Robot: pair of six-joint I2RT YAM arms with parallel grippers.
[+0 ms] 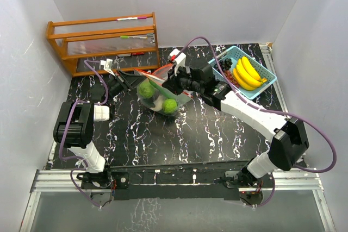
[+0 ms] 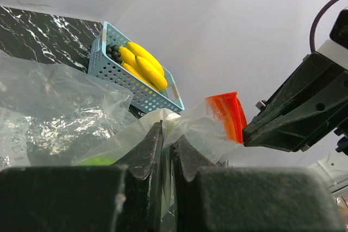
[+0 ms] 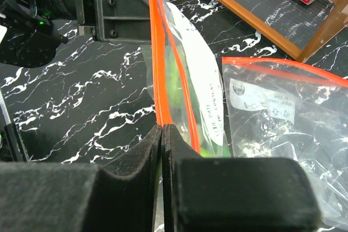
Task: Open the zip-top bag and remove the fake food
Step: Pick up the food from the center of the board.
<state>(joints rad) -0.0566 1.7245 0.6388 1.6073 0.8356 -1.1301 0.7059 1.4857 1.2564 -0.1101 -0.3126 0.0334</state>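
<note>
Top view: zip-top bag [image 1: 157, 97] sits mid-desk [image 1: 190, 134] with two round green fruits [image 1: 145, 89] inside. Bananas [image 1: 247, 71] lie in the blue basket [image 1: 263, 86].

Left wrist: left tool [image 2: 166, 134] is clamped on the bag's clear lip.

Right wrist: right tool [image 3: 162, 129] is pinched together on the orange zip strip [image 3: 155, 52], probably the opposite lip.

To do the step well: draw the lips apart slowly and evenly, gripping close to the seal and keeping the bag low.
</note>
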